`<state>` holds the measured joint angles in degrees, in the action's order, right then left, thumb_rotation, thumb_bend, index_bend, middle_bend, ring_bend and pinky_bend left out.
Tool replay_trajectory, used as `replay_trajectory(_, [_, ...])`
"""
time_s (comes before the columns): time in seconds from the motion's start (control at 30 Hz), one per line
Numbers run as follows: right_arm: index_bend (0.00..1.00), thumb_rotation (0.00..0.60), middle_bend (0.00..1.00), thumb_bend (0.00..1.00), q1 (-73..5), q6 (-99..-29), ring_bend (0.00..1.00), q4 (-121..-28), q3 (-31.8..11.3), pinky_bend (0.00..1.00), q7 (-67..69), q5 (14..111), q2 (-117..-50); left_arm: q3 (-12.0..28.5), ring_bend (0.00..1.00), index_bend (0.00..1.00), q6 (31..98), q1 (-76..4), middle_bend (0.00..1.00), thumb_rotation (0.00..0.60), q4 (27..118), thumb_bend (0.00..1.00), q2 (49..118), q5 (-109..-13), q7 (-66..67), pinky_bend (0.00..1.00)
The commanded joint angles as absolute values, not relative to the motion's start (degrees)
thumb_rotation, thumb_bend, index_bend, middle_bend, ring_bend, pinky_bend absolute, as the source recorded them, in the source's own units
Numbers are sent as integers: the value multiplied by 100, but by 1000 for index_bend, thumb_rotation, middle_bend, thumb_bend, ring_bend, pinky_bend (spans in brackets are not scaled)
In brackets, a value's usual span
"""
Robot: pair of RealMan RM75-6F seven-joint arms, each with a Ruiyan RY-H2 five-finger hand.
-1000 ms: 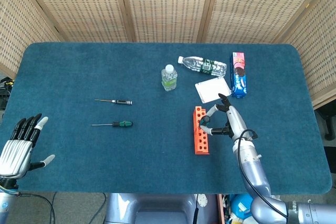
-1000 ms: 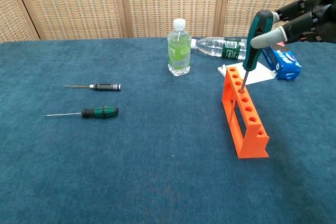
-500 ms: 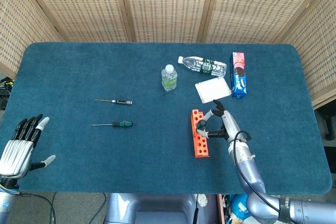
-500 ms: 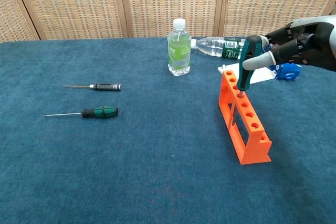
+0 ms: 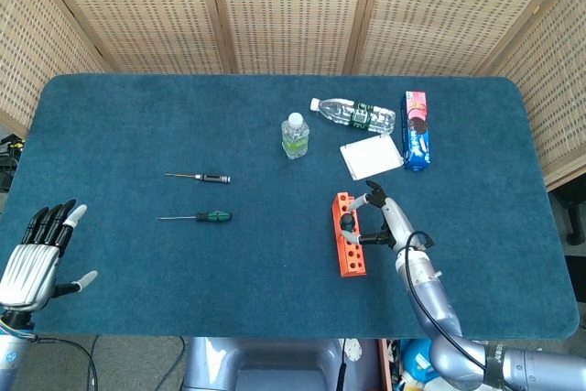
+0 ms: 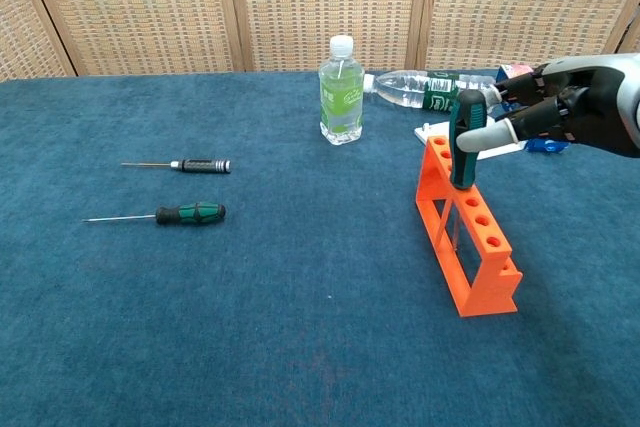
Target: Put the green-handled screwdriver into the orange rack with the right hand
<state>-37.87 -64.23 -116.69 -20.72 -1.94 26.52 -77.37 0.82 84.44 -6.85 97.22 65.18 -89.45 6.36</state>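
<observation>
Now that the green-handled screwdriver (image 6: 464,139) has sunk into the orange rack (image 6: 470,232) (which slid slightly), the right hand (image 6: 560,112), still pinching it, need only release.

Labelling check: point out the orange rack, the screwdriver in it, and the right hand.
orange rack (image 6: 494,281): chest view, near end block.
green-handled screwdriver (image 6: 464,140): chest view, handle.
right hand (image 6: 572,115): chest view, palm.

Screwdriver shaft is down inside the orange rack (image 6: 468,237), barely visible. Blue snack box (image 6: 545,143) mostly masked behind the right hand (image 6: 560,112). Left hand (image 5: 32,258) sits partly cut off at the frame's bottom-left corner.
</observation>
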Motion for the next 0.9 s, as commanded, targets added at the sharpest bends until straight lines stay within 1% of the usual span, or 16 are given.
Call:
replay_trajectory(0.03, [366,600,0,183,-3754,-6408,0,-11693,-2065,0,-161,2725,-7722,84,0,0,8446,-686,0,600,9723,0,6517,-8946,633,0])
replay_trajectory(0.13, [344,600,0,182,-3692,-6446,0,-11767,-2094,0,-99,2851,-7663,81,0,0,8446,-686,0,600,9725,0,6518,-8948,639,0])
replay_trajectory(0.3, [342,600,0,183,-3565,-6561,0,-11935,-2146,0,-21,3127,-7490,90,0,0,8453,-686,0,600,9723,0,6518,-8938,637,0])
replay_trajectory(0.4, [336,600,0,183,-3427,-6630,0,-12100,-2153,0,-3,3381,-7225,100,0,0,8458,-681,0,600,9723,0,6509,-8917,620,0])
replay_trajectory(0.53, [318,600,0,183,-3172,-6681,0,-12237,-2048,0,10,3822,-6791,113,0,0,8478,-675,0,600,9732,0,6488,-8905,593,0])
replay_trajectory(0.67, [280,600,0,182,-2830,-6777,0,-12191,-1767,0,-15,4418,-6375,132,0,0,8492,-663,0,600,9730,0,6467,-8860,551,0])
replay_trajectory(0.77, [241,600,0,183,-2473,-6981,0,-11965,-1402,0,-49,5127,-6122,146,0,0,8481,-663,0,600,9728,0,6451,-8820,532,0])
replay_trajectory(0.8, [227,600,0,183,-2313,-7090,0,-11833,-1238,0,-12,5495,-6070,148,0,0,8478,-662,0,600,9731,0,6446,-8811,535,0])
replay_trajectory(0.9, [196,600,0,183,-1929,-7508,0,-11410,-845,0,-45,6283,-6042,149,0,0,8468,-663,0,600,9743,0,6445,-8797,564,0])
